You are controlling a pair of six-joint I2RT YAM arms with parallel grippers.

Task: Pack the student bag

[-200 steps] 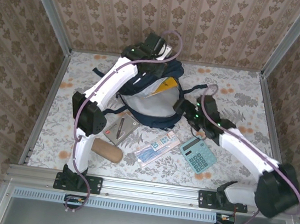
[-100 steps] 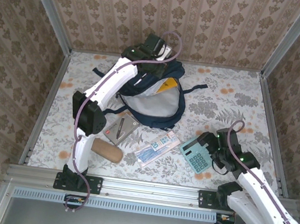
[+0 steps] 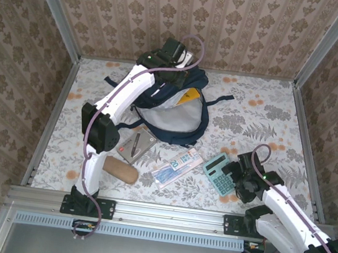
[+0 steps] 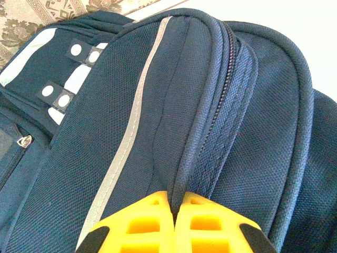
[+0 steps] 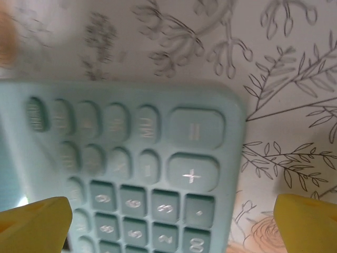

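Student bag (image 4: 131,121) zip seam clamped in my left pincer (image 4: 174,213).
Right pincer (image 5: 171,221) spread wide, teal calculator (image 5: 131,158) just below.

Floral table (image 3: 265,108) w/ student bag (image 3: 176,118), calculator (image 3: 216,170), booklet (image 3: 177,167), brown pouch (image 3: 119,170), grey case (image 3: 136,146).

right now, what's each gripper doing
left gripper: shut on the dark navy fabric backpack
right gripper: open over the pale teal rectangular calculator

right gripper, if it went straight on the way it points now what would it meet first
Most likely the calculator: it lies straight ahead of the right gripper, framed by its open fingers. How close is hard to tell.
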